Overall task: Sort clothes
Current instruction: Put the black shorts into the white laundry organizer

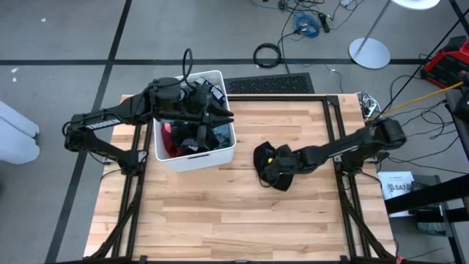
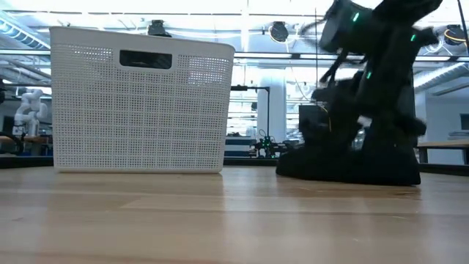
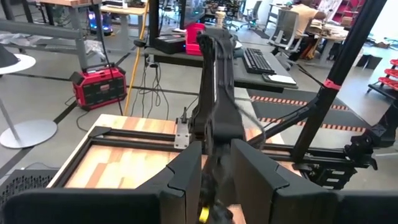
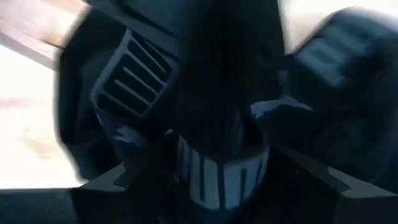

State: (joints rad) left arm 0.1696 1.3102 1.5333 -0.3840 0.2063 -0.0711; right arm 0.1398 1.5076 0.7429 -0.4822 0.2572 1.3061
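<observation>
**Two arms, one bin, one black garment out**

Little writing is legible. The white perforated plastic bin (image 1: pixel 192 150) holds red, dark and blue clothes (image 1: pixel 178 138); the left gripper (image 1: pixel 218 117) hangs over them, whether it grips anything cannot be told. Right of the bin, the right gripper (image 1: pixel 272 166) presses wide-spread fingers into a crumpled black garment (image 2: pixel 344 163) on the wooden table (image 1: pixel 220 213).
</observation>
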